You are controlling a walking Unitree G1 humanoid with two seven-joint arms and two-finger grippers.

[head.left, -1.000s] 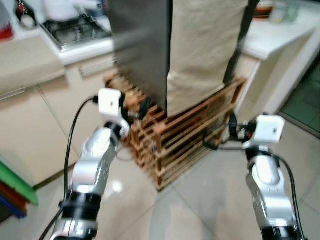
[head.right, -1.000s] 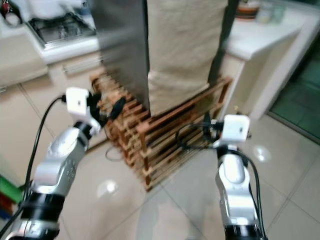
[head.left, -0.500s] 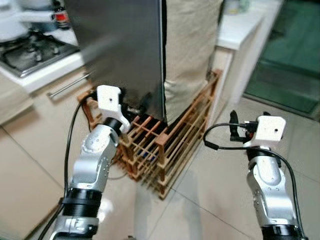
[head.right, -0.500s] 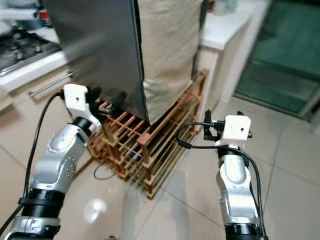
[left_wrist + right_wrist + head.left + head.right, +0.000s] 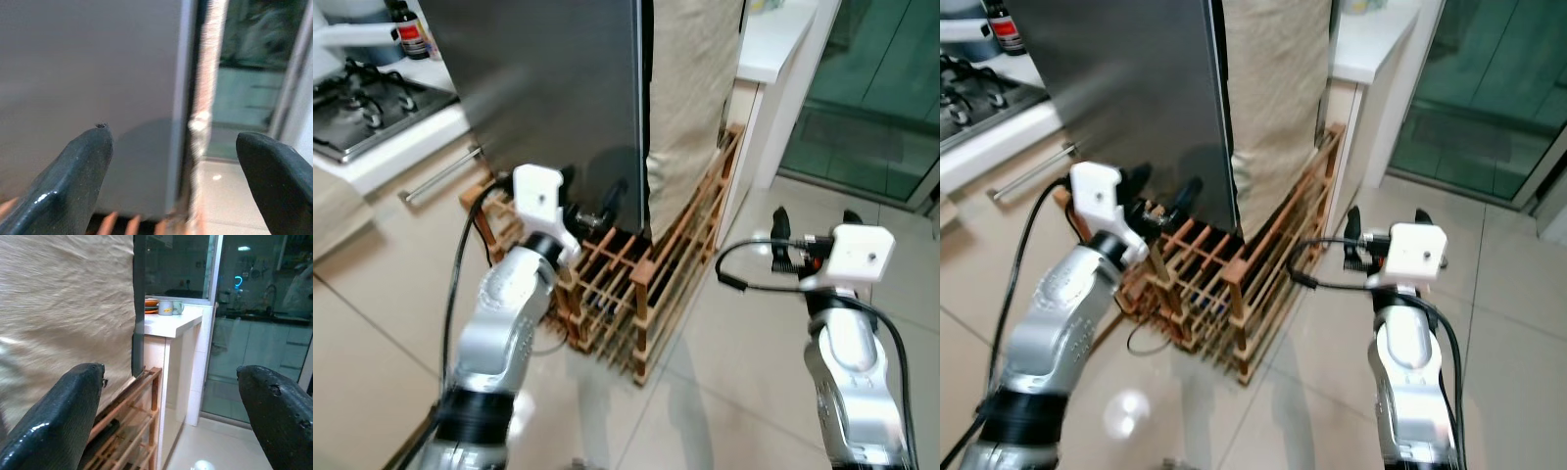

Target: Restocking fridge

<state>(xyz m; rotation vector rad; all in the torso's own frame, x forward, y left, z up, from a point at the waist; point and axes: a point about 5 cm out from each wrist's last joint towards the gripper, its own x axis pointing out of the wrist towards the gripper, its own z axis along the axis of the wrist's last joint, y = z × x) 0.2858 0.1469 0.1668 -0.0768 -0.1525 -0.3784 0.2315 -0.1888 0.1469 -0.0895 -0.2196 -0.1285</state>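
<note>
A tall steel-grey fridge (image 5: pixel 548 88) stands on a slatted wooden rack (image 5: pixel 636 284). A beige cloth (image 5: pixel 690 88) hangs down the fridge's right-hand side. My left gripper (image 5: pixel 594 186) is open just in front of the fridge's lower corner, above the rack; in its wrist view the left gripper (image 5: pixel 170 132) frames the grey panel (image 5: pixel 88 63) and its edge. My right gripper (image 5: pixel 815 217) is open and holds nothing, in the air over the floor to the right of the rack. The right wrist view looks past the right gripper (image 5: pixel 170 369) at the cloth (image 5: pixel 63 308).
A gas hob (image 5: pixel 362 98) and a dark bottle (image 5: pixel 409 34) sit on the counter at the left, with a drawer handle (image 5: pixel 440 174) below. A white countertop (image 5: pixel 773 49) stands behind the fridge. Glass doors (image 5: pixel 871 88) are at the right. Pale tiles (image 5: pixel 724 392) lie in front.
The whole picture has shifted, so the camera has moved, turning toward the fridge and the glass doors. Both arms hold much the same raised pose, fingers still open.
</note>
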